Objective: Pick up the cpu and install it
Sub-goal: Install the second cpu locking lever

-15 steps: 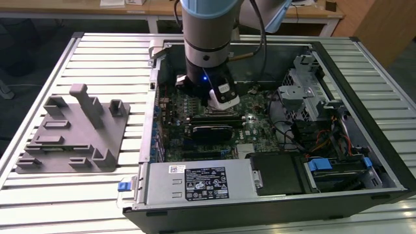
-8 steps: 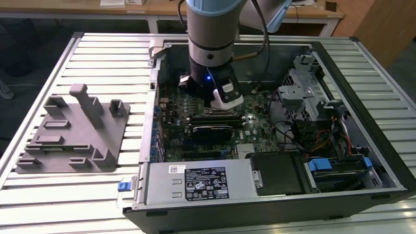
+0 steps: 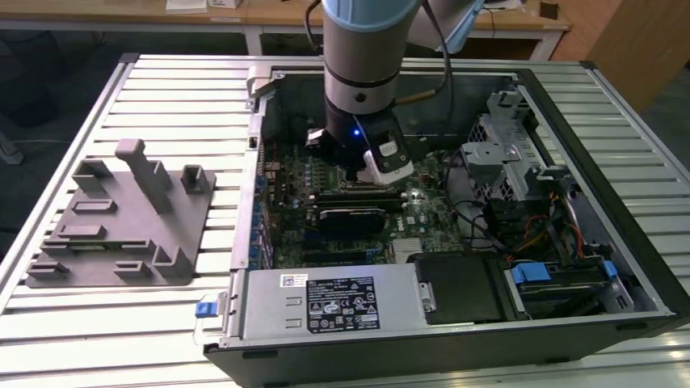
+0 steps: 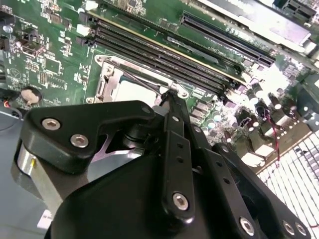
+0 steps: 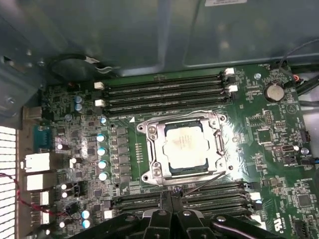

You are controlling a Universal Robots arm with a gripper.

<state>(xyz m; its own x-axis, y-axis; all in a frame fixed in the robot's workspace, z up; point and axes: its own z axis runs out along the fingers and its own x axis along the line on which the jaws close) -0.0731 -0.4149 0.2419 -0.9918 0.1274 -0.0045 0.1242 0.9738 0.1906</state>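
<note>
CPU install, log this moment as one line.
stage: cpu seated in motherboard socket | gripper: shut, empty, just above socket | arm: inside open computer case

You are looking at what seems to be a robotics lab or test workshop: an open computer case (image 3: 453,242) lies on a slatted metal desk (image 3: 161,89), a grey fixture tray (image 3: 119,226) sits beside it, and wooden office tables (image 3: 410,20) stand behind.
</note>
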